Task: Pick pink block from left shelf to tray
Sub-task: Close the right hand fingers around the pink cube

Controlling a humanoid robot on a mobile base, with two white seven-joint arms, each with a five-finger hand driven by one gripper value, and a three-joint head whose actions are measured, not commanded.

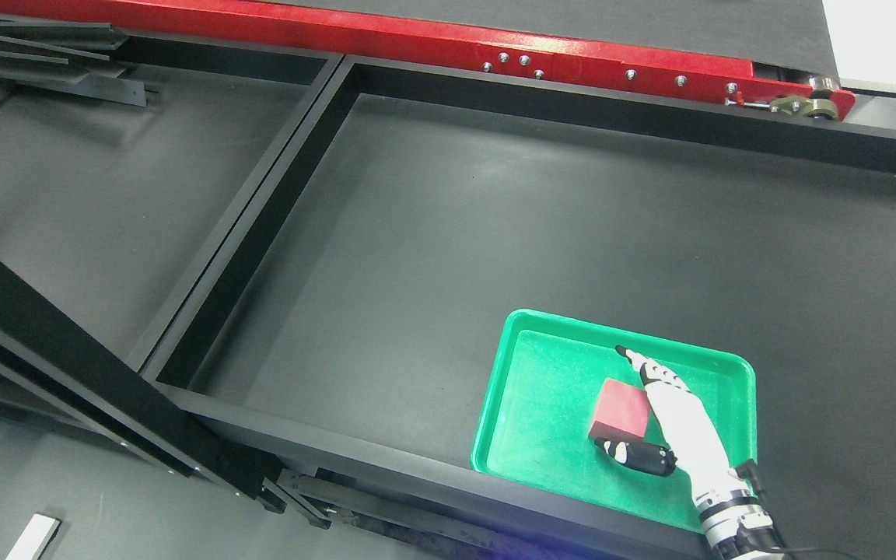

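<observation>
The pink block [619,410] lies on the floor of the green tray [530,404], right of its middle. My right hand [610,398] comes in from the lower right and hovers over the tray beside the block. Its fingers [635,359] are stretched out along the block's right edge and the thumb [635,456] sits just below the block's near edge. The hand looks open and does not clasp the block. The left arm is out of view.
The tray rests on a dark table surface inside a black frame [386,467]. A black divider rail [261,210] runs diagonally to the left. A red beam with bolts [495,47] crosses the top. A small white piece [34,538] lies at the bottom left.
</observation>
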